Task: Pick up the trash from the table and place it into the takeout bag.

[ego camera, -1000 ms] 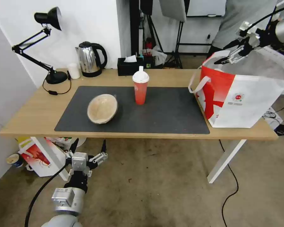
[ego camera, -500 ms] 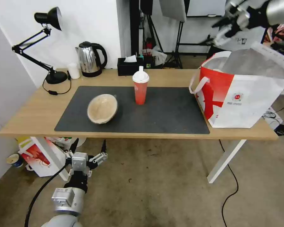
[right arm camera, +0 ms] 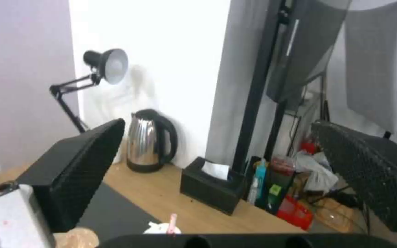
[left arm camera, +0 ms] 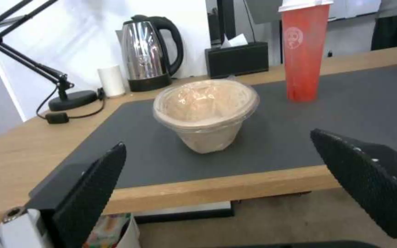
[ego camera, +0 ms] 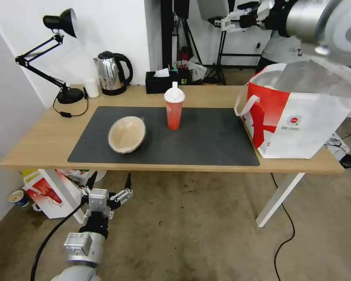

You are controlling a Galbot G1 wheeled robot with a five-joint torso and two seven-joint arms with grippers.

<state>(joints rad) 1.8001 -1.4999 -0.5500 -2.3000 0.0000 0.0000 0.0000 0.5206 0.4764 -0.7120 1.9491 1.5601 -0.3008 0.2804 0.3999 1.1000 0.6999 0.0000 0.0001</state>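
A round tan lidded bowl stands upright on the dark grey mat of the table. A red cup with a white spouted lid stands upright behind it. At the table's right end stands the takeout bag, its mouth open. High above the table's back edge, left of the bag, my right gripper is open and empty. Below the table's front edge my left gripper hangs open, facing the tan bowl and the red cup between its fingers.
Along the back of the table stand a black desk lamp, a small white cup, a steel kettle and a black tissue box. A red-and-white crayfish carton sits on the floor under the left end. Cables trail at the right.
My right gripper has risen from the bag's mouth and swung left, ending high over the table's back edge. The left arm, the bowl and the cup have not moved.
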